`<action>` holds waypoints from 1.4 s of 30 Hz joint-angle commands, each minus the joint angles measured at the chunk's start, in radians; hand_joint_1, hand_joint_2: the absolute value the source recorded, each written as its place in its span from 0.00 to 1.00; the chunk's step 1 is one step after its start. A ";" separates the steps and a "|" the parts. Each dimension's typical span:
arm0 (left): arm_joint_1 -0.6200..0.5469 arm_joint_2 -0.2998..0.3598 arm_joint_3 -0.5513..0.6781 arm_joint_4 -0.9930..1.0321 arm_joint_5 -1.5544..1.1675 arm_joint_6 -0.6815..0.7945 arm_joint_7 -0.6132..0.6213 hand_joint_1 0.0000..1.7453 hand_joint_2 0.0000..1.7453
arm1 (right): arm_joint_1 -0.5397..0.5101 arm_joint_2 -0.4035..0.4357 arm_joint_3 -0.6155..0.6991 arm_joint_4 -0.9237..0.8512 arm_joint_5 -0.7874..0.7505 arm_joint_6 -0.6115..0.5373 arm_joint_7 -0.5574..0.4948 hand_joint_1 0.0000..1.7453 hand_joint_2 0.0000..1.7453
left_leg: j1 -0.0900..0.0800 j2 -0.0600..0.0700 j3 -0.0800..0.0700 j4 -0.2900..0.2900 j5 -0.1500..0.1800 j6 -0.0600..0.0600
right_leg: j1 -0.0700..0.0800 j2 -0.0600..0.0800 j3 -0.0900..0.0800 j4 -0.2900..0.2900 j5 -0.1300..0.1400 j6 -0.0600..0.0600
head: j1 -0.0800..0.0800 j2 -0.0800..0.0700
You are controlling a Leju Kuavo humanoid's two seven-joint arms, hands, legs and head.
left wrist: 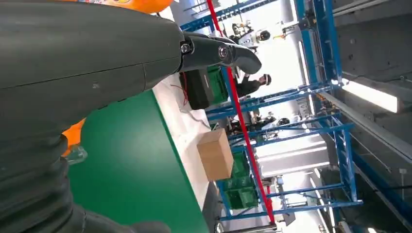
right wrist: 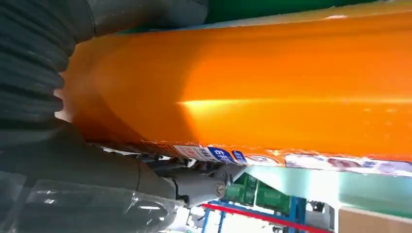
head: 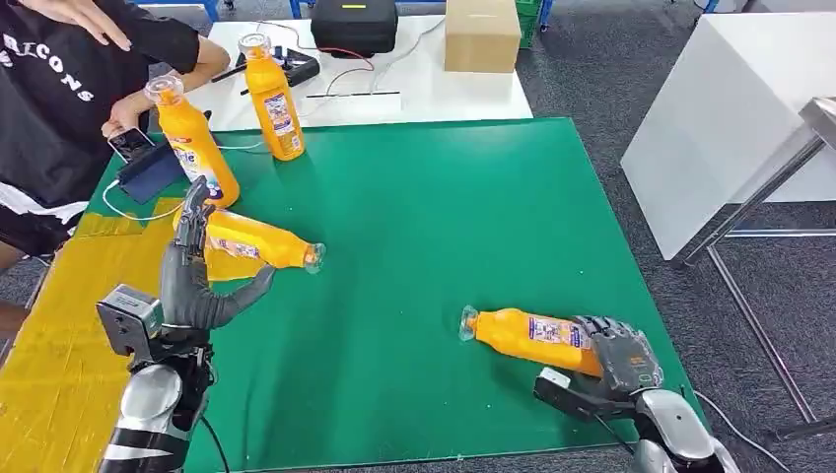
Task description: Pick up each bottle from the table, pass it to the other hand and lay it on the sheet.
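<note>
Nearest, at the front edge of the worktop, the right hand has its fingers closed around the base of an orange bottle that lies on its side on the green mat, clear cap pointing toward the robot's left; the right wrist view shows the bottle's orange wall pressed close against the hand. On the other side, the left hand is raised with its fingers spread wide and holding nothing, thumb out to the side, fingertips up in front of a second bottle. That bottle lies on its side, partly on the yellow sheet and partly on the green mat, cap toward the mat's middle. Farther back, two more bottles stand upright near the mat's far left corner: one beside a phone on a blue stand, the other just beyond. A person in a black shirt leans at the left. Farthest, a cardboard box and a black case sit on the white surface
</note>
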 commanded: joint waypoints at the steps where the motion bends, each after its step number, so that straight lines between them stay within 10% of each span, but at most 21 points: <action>1: 0.003 0.006 -0.040 0.018 0.045 -0.082 0.034 0.00 1.00 | -0.049 0.255 -0.133 -0.048 -0.151 -0.185 -0.110 1.00 1.00 | 0.002 0.004 0.003 -0.001 -0.001 -0.003 | 0.002 0.003 0.002 -0.001 0.000 -0.002 | 0.000 0.000; 19: -0.037 0.025 -0.175 0.111 0.160 -0.247 0.121 0.00 1.00 | -0.119 0.401 -0.168 -0.148 -0.376 -0.350 -0.276 1.00 1.00 | 0.002 0.000 0.001 0.000 -0.001 -0.003 | 0.002 0.000 0.001 0.000 -0.001 -0.001 | 0.000 0.000; 42: -0.230 0.011 -0.306 0.331 0.514 -0.409 0.167 0.00 1.00 | -0.370 0.554 0.316 0.267 -0.506 -0.271 -0.376 0.94 1.00 | 0.004 0.001 0.000 -0.001 0.001 -0.003 | 0.004 0.001 0.000 0.001 0.000 -0.001 | 0.000 0.000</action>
